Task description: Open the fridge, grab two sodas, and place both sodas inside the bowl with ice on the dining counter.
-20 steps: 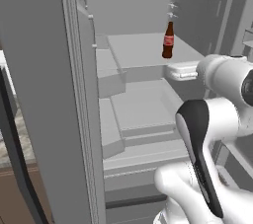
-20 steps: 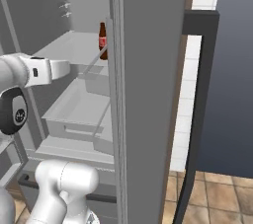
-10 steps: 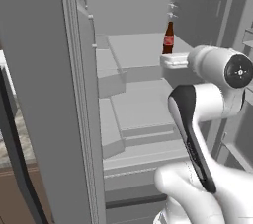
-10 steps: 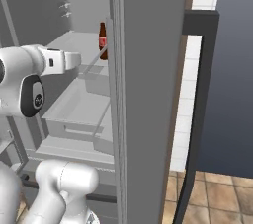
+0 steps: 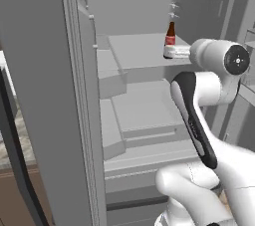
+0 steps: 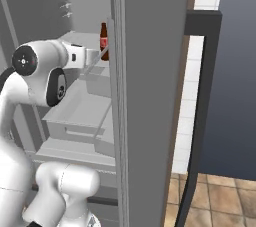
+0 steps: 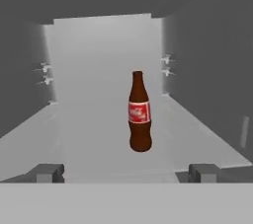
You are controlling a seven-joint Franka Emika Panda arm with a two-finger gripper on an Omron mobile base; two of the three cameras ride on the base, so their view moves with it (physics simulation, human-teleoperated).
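Hand view gives you the clearest read: the fingers (image 7: 125,172) stand spread wide with nothing between them, their two small grey tips low at either side, pointed into the fridge. Ahead of them, a little right of centre and apart from both tips, the cola bottle (image 7: 139,112) stands upright on the upper shelf (image 7: 89,139).

You can judge the task as roughly a quarter along. The fridge (image 5: 55,95) is open, its door (image 5: 45,120) swung out on the left of the left base view, so that step is done. No soda is held yet; the grip on the bottle, the second soda, and both placements in the bowl are all left. The can, the bowl and the dining surface can't be placed from these pictures.

On materials: the bottle is smooth dark-brown, glassy-looking, with a rounded body, a slim neck and a red label around the middle. That shape will likely roll if tipped, so you'd want the fingers to close on the wide body below the neck. The shelf is flat, matte pale grey, and the fridge walls are the same plain grey, with small pegs on each side. In the right base view the white arm (image 6: 37,71) reaches in level with the bottle (image 6: 104,41), across the door from the long dark handle (image 6: 202,101).
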